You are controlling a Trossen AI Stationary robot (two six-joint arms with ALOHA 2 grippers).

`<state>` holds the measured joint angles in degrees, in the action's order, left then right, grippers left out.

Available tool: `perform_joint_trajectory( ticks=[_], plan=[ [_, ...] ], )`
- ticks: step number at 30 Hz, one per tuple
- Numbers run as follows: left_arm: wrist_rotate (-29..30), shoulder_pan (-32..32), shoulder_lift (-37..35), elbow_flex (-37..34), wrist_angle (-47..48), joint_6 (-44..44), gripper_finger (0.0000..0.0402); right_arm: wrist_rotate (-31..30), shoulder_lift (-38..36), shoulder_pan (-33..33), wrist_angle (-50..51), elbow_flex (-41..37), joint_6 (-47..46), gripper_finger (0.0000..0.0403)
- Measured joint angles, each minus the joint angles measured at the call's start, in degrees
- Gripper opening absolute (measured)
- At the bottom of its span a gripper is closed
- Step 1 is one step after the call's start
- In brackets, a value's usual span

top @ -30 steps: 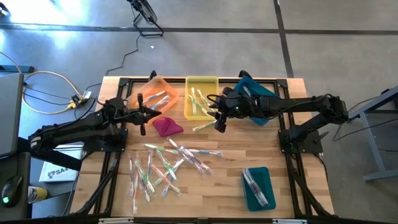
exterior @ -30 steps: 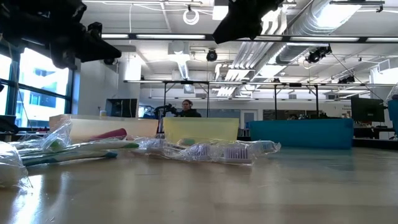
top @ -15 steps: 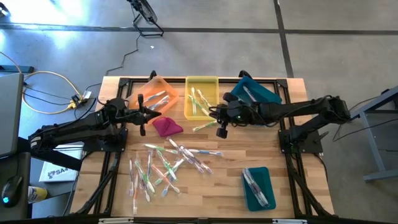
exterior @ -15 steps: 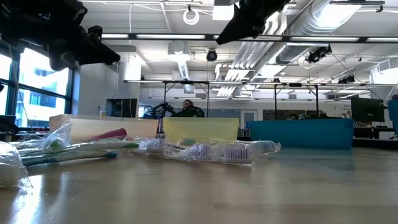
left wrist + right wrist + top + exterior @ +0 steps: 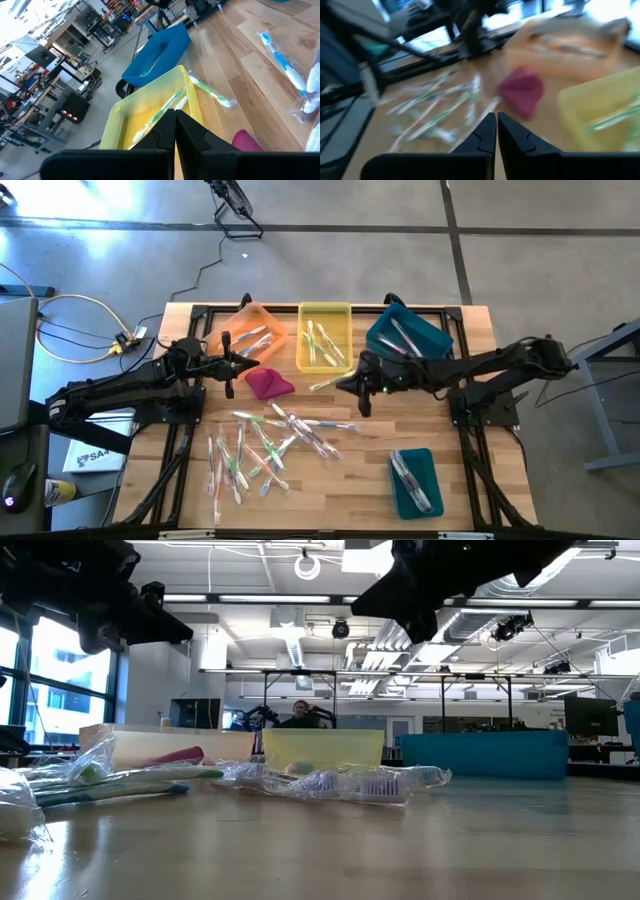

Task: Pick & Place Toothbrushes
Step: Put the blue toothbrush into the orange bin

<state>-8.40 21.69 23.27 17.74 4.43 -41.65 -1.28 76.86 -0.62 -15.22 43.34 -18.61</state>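
Your right end effector (image 5: 362, 385) hangs above the wooden slatted worktop (image 5: 470, 450), fingers pressed together with nothing between them; the right wrist view shows the two dark fingers meeting on empty air. Just beside it, toward the far edge, a single green-and-white toothbrush (image 5: 327, 383) lies on the boards outside the bins. Just beyond that stands the shallow yellow plastic bin (image 5: 324, 315), which already holds a few green and white toothbrushes.

The main stock, a loose scatter of thin wrapped toothbrushes (image 5: 262, 448) in white, clear, green, pink and blue, lies nearer the front edge and to the left arm's side of your right end effector, well apart from it. Being empty-handed beside the bin row, the right arm appears to be between a drop and the next pick; that is a judgement only.

Your left end effector (image 5: 228, 368) is held aloft and closed, carrying nothing. It sits just beside the crumpled magenta cloth lump (image 5: 269, 383) and near the tilted orange plastic bin (image 5: 252, 335), which holds a few pale brushes. It appears parked clear of the pile so that the right arm can reach in.

A deep teal plastic bin (image 5: 408, 336) stands close behind your right arm. A flat teal plastic tray (image 5: 416, 481), with clear-wrapped brushes in it, lies toward the front edge, well apart from both end effectors.

You must open the right fingers before any descent onto a brush.
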Motion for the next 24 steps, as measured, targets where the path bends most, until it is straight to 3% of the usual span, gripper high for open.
perform_joint_trajectory(
  ticks=[7, 13, 20, 24],
  plan=[
    [0.0, 0.0, 0.0, 0.0, 0.0, 0.0, 0.0003, -0.5, 0.0, -5.5, 0.7, 0.3, 0.3, 0.0003],
    [0.0, 0.0, 0.2, 0.0, 0.0, 0.0, 0.0003, -5.3, 0.7, -9.2, 6.8, 2.1, -0.2, 0.0002],
    [0.0, 0.0, 0.2, 0.0, 0.0, 0.0, 0.0003, -10.1, 2.8, -12.2, 7.0, 3.4, -2.5, 0.0002],
    [0.1, 0.0, 0.2, 0.0, 0.1, 0.0, 0.0003, -10.2, 4.1, -12.6, 8.8, 3.4, -3.5, 0.0002]
  ],
)
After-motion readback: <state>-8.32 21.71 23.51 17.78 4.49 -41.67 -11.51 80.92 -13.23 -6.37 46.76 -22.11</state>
